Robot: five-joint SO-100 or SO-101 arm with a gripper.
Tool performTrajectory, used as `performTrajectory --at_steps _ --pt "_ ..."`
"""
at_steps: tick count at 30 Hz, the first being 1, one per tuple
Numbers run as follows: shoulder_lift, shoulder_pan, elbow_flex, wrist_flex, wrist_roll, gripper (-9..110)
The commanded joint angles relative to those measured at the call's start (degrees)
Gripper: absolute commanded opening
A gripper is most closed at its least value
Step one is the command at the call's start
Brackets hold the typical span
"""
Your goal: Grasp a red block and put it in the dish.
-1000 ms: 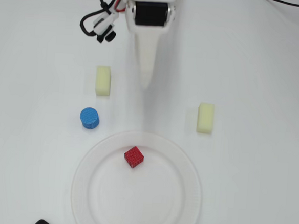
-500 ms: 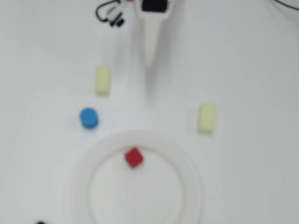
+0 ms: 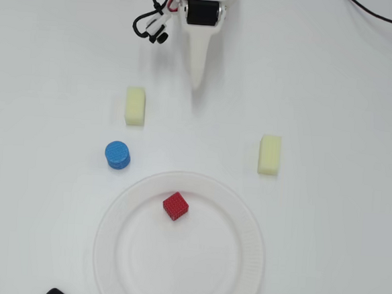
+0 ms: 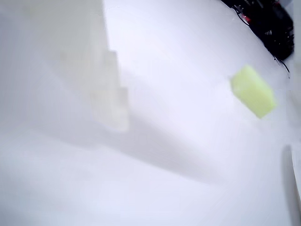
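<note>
Overhead view: the red block [image 3: 176,206] sits inside the dish [image 3: 245,211], on the flat part toward the upper edge, turned corner-on, nothing touching it. It has not shifted over the last second. What has changed is the arm: the pincer [image 3: 197,86] has pulled back toward the top of the view, its white tip now well apart from the dish and above the level of the two pale yellow blocks [image 3: 135,106] [image 3: 269,155], where a second ago it reached lower between them. The pincer reads as a single narrow point from above, so it looks closed or nearly so, and it carries nothing. Blue cylinder [image 3: 117,154] stands untouched just outside the dish's upper left rim. Wrist view: mostly bare tabletop [image 4: 188,70], one blurred finger [image 4: 106,89] at left, one yellow block [image 4: 252,91] at right; no red in sight. Judgement: block delivered, arm retreating toward rest, task looks done or all but done.
</note>
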Motion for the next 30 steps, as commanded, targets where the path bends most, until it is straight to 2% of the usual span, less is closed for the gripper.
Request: performTrajectory --at_steps 1,8,13,15,30 --pt "10.3 -0.6 2.8 2.1 2.2 28" --pt "10.3 -1.0 5.1 6.2 3.3 22" --pt "10.3 -0.8 6.7 8.1 2.4 12" --pt "10.3 -1.0 6.7 8.1 2.3 0" --pt "10.3 -1.5 6.2 9.8 1.4 0"
